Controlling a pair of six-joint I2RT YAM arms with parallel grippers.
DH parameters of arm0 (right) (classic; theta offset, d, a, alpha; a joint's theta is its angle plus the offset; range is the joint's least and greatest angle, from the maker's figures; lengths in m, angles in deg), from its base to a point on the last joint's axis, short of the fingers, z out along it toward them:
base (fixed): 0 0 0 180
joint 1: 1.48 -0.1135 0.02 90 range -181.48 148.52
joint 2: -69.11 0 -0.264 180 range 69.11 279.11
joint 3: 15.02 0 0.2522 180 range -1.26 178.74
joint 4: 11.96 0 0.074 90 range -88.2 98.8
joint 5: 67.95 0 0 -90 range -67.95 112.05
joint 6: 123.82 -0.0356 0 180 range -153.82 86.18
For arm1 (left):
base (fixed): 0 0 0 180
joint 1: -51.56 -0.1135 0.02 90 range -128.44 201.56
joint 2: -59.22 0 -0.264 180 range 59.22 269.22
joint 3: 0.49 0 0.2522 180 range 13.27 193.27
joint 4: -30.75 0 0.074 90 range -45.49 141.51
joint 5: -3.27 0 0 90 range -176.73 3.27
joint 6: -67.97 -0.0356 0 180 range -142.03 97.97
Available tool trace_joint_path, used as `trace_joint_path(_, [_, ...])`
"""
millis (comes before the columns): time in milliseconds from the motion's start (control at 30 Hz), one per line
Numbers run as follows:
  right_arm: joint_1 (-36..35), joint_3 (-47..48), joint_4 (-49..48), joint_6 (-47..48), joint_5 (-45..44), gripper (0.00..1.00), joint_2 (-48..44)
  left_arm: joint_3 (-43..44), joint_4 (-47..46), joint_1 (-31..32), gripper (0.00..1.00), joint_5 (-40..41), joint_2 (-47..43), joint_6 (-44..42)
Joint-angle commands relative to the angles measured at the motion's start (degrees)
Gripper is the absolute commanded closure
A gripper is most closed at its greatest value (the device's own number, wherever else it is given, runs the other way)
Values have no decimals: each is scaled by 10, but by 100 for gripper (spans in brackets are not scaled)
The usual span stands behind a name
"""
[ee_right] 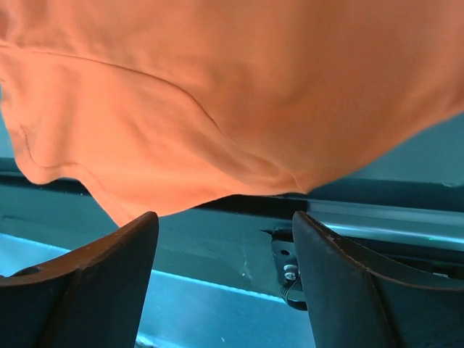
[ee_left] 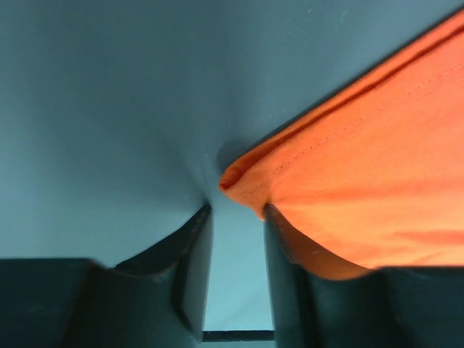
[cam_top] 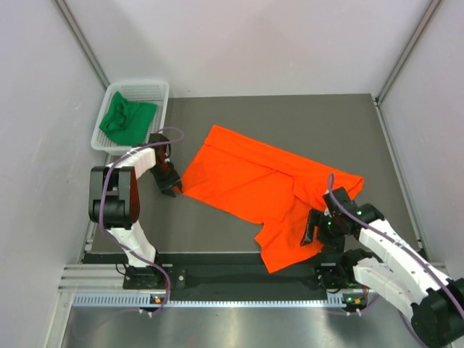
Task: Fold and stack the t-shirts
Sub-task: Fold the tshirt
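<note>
Top external view: orange t-shirt (cam_top: 261, 181) lay spread and rumpled across middle of bench (cam_top: 210, 235). Green t-shirt (cam_top: 127, 119) sat bunched in white basket (cam_top: 161, 90), upper left. My left claw (cam_top: 174, 190) stood narrowly parted at orange hem corner, cloth between fingers. My right claw (cam_top: 310, 233) gaped wide beside shirt's lower right edge, gripping nothing.

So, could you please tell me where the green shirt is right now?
In the top view, the green shirt lies bunched in the white basket at the table's far-left corner.
</note>
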Motion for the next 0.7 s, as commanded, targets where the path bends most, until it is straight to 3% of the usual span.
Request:
trace_joint_path(0, [-9, -8, 27, -53, -23, 25, -33, -20, -28, -1, 62, 14, 9, 3])
trace_joint_path(100, [-21, -14, 30, -71, -24, 24, -40, -25, -35, -3, 71, 22, 2, -1])
trace_joint_path(200, [-29, 0, 47, -84, -33, 24, -34, -25, -37, -3, 85, 23, -8, -9])
trace_joint_path(233, [-37, 6, 50, -86, -38, 24, -33, -24, -37, -3, 97, 22, -11, -14])
trace_joint_path(267, [-43, 16, 52, -92, -44, 24, -35, -23, -38, -3, 100, 22, -13, -15])
trace_joint_path(400, [-58, 10, 69, -125, -46, 25, -25, -20, -39, -3, 100, 15, -30, -18])
trace_joint_path(533, [-64, 3, 22, -133, -63, 30, -14, -21, -41, -3, 100, 12, -53, -20])
trace_joint_path(600, [-66, -3, -8, -149, -54, 43, -2, -23, -41, -3, 100, 9, -64, -17])
trace_joint_path(667, [-73, -16, -47, -166, -49, 48, 9, -25, -42, -3, 100, 4, -70, -16])
